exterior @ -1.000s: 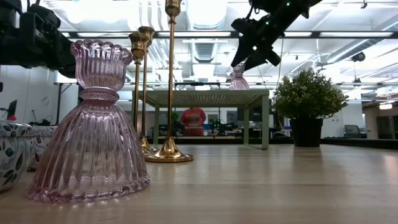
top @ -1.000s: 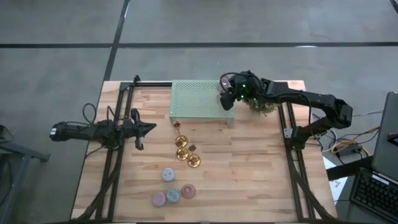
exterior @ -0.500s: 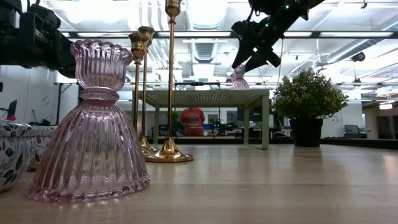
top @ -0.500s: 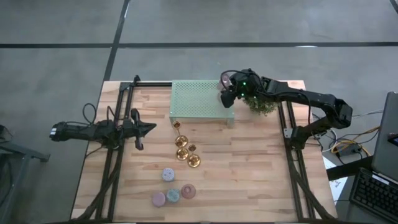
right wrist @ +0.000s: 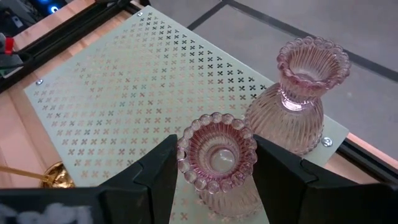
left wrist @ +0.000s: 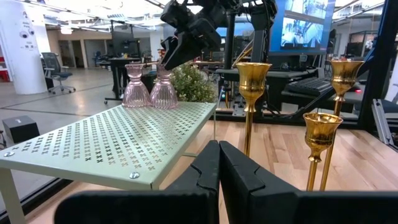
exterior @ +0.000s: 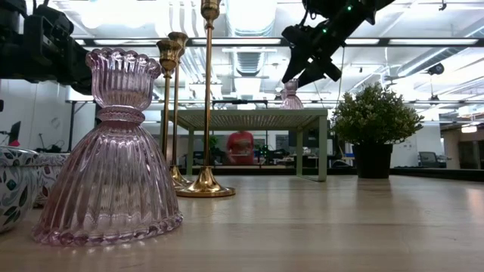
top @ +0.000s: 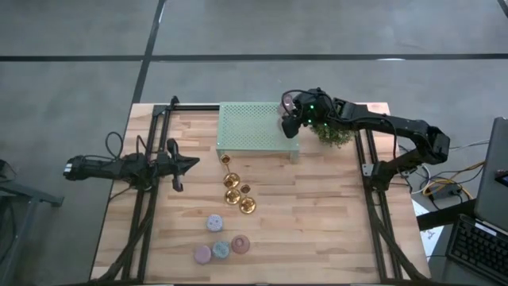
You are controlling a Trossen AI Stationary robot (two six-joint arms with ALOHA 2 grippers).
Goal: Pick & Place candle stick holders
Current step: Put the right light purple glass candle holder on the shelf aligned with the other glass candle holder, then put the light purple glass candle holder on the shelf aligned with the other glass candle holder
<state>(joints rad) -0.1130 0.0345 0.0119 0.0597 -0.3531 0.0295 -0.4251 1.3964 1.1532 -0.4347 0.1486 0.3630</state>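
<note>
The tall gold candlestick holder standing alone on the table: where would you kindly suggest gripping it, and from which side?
Grip the tall gold candlestick holder on its thin stem, coming in level from the side. It stands upright on a flared base, and the cup at its top probably leaves little to pinch from above.
</note>
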